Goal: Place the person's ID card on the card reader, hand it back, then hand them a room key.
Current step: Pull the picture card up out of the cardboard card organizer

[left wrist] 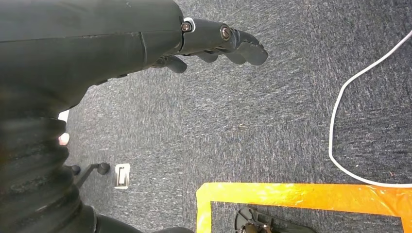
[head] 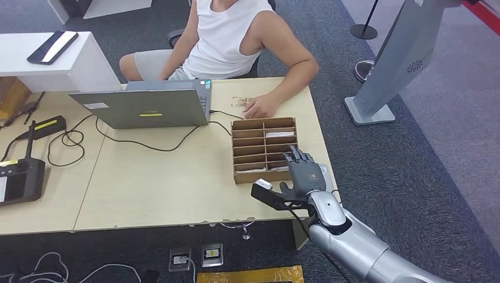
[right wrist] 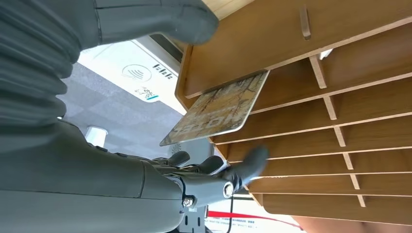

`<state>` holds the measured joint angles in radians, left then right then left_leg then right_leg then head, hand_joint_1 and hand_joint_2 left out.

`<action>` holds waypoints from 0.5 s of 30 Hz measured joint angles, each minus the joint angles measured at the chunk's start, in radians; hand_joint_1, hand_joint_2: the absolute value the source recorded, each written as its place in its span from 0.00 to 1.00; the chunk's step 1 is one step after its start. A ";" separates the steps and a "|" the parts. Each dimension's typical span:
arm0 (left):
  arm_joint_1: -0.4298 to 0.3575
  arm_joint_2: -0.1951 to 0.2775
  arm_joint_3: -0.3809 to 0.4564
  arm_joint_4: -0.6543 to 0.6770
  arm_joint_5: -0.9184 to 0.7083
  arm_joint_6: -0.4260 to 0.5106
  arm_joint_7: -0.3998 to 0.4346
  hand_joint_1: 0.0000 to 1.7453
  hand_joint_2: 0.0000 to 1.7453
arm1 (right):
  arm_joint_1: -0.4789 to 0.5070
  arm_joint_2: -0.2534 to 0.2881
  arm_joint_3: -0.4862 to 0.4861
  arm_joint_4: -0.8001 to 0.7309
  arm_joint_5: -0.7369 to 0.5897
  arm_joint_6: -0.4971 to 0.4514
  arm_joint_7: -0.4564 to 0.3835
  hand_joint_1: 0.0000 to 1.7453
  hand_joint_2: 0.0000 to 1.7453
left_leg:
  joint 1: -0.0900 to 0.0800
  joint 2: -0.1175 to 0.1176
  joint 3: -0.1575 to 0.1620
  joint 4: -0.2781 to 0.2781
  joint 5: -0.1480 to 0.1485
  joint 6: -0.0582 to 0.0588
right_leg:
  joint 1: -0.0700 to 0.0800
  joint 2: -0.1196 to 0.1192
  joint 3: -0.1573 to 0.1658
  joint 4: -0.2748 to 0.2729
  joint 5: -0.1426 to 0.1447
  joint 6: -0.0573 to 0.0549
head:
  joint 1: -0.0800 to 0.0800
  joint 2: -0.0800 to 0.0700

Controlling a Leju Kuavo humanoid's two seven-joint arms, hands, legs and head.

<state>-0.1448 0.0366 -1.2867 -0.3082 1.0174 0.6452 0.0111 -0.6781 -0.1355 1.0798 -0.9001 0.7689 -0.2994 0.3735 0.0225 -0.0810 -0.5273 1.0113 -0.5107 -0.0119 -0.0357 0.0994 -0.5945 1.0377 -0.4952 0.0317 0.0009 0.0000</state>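
Key card: a room key card (right wrist: 216, 109) printed "HOTEL" sticks partway out of a slot in the wooden card rack (head: 263, 151), at the rack's near right corner on the desk (head: 159, 183).
Direction: the card lies between the right hand's thumb and its fingers, its flat face towards them, seemingly untouched.
Right hand (head: 305, 172): fingers extended over the rack's near edge, released, grasping nothing yet.
Left hand (left wrist: 214, 43): hangs over the carpet, fingers loosely curled, empty.
Nearer arm: the right.
Person: a hand (head: 259, 107) rests beside a small card (head: 240, 101) beyond the rack.
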 joint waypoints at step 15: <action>-0.002 0.000 0.000 0.000 0.000 -0.003 0.000 0.00 1.00 | -0.015 0.009 0.001 0.005 -0.002 0.001 -0.003 1.00 1.00 | 0.000 0.000 0.000 0.000 0.000 0.000 | 0.000 0.000 0.000 0.000 0.000 0.000 | 0.000 0.000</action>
<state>-0.1466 0.0366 -1.2867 -0.3082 1.0174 0.6419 0.0111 -0.6927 -0.1267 1.0804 -0.8948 0.7665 -0.2983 0.3704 0.0225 -0.0810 -0.5273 1.0113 -0.5107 -0.0119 -0.0357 0.0994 -0.5945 1.0377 -0.4952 0.0317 0.0007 0.0000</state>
